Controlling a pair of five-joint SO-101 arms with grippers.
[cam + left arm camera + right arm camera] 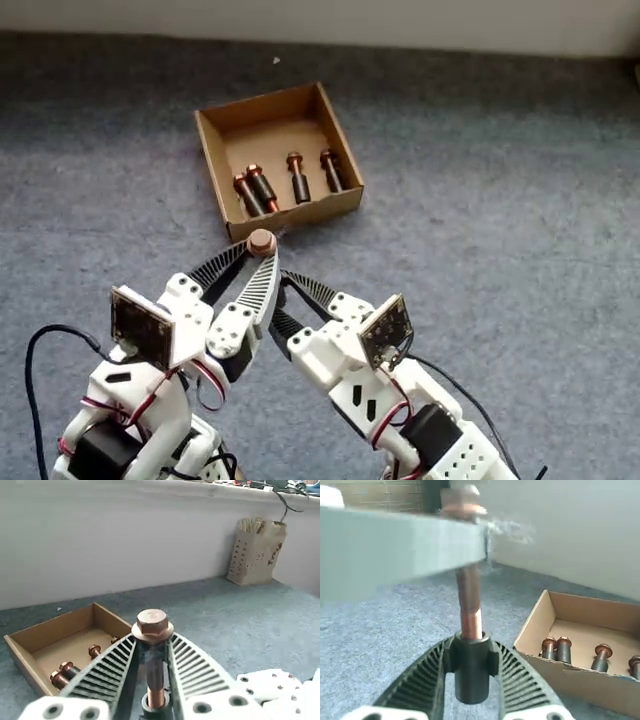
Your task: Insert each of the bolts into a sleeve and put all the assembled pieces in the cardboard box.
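Gripping bolt (152, 625), sleeve (470, 667), near cardboard box (300, 213) edge

The left gripper (152, 642) pinches an upright bolt (152, 624) (cardboard box (60, 630) sits behind it).

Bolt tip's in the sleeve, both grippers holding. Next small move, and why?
Probably push the bolt further into the sleeve with the left gripper while the right gripper holds the sleeve steady. The right wrist view shows most of the copper shank above the sleeve's mouth, so the bolt looks only partly seated.
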